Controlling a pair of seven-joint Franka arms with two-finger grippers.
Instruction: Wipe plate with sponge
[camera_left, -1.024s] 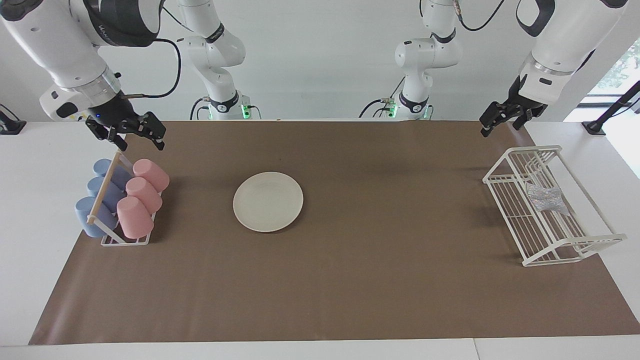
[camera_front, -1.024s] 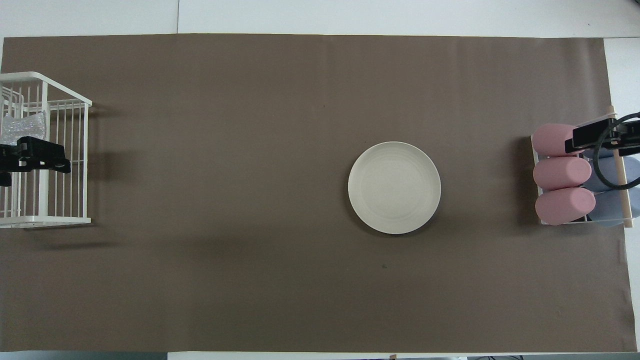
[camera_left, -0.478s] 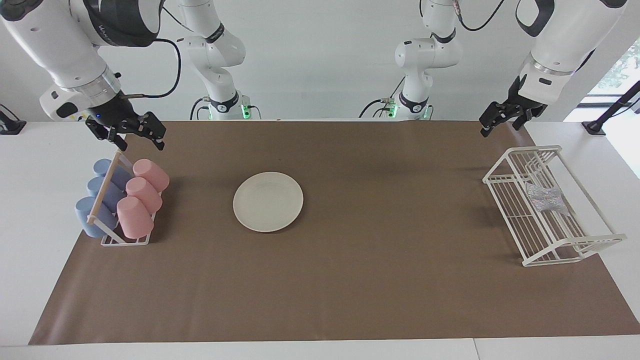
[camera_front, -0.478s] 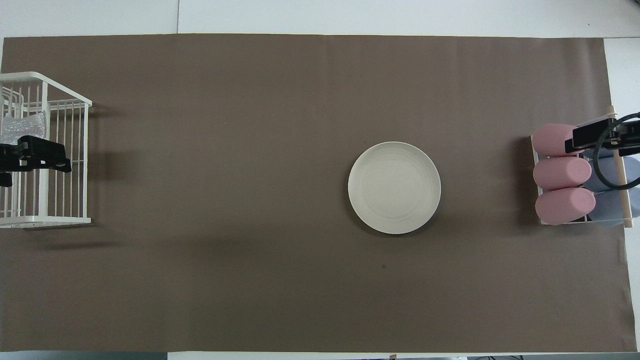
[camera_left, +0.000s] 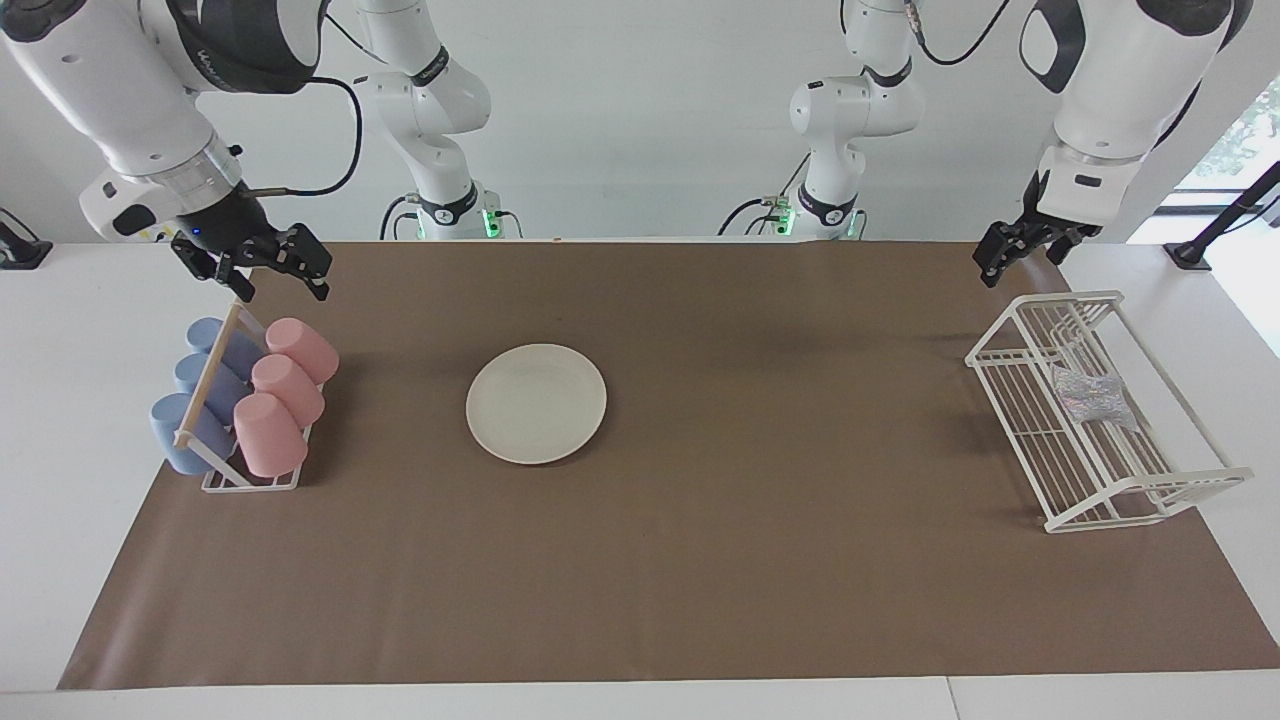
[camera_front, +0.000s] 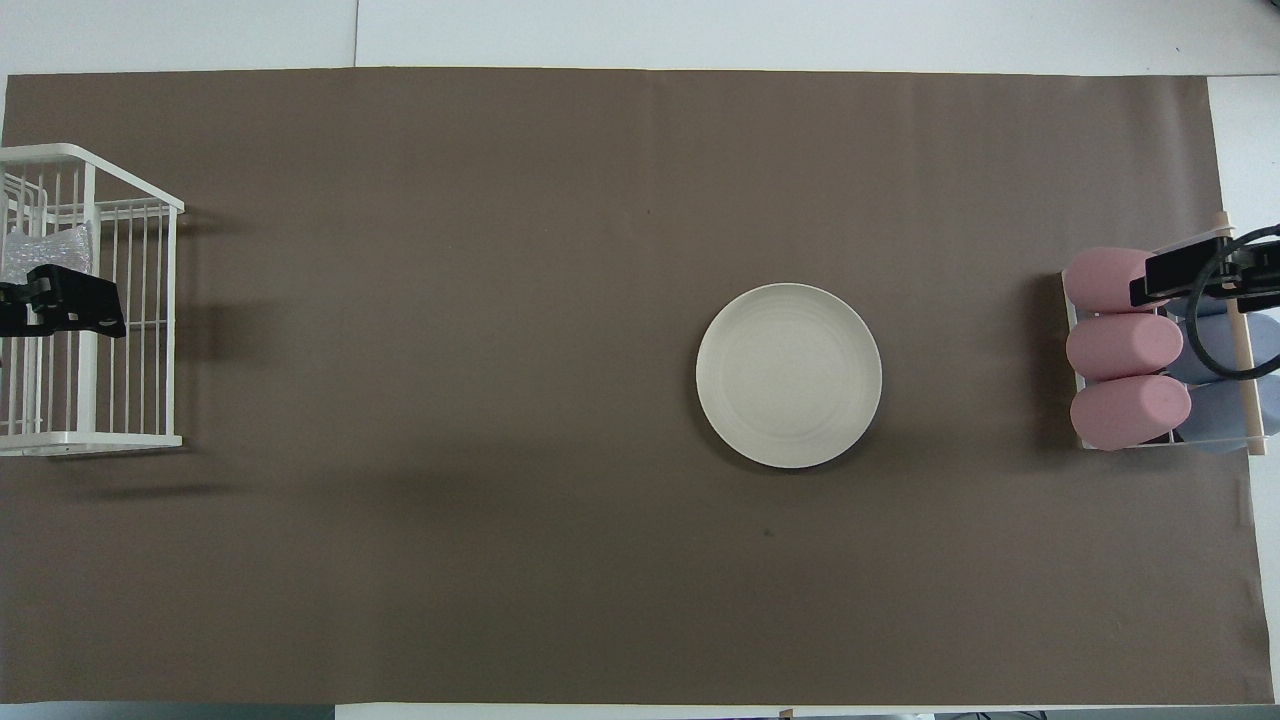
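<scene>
The cream-white plate (camera_left: 536, 403) lies flat on the brown mat, toward the right arm's end; it also shows in the overhead view (camera_front: 789, 375). The silvery sponge (camera_left: 1093, 397) lies inside the white wire rack (camera_left: 1148, 512) at the left arm's end, and shows in the overhead view (camera_front: 45, 250) too. My left gripper (camera_left: 1015, 262) is open and empty, up in the air over the rack's end nearer to the robots (camera_front: 80, 310). My right gripper (camera_left: 283, 285) is open and empty, raised over the cup holder (camera_front: 1180, 275).
A small holder with three pink cups (camera_left: 285, 395) and several blue cups (camera_left: 190, 400) lying on their sides stands at the right arm's end. The wire rack (camera_front: 176, 330) has tall sides around the sponge. The brown mat (camera_left: 760, 500) covers the table.
My left gripper has shifted a little over the rack toward the sponge. The right arm, plate and sponge have not moved.
</scene>
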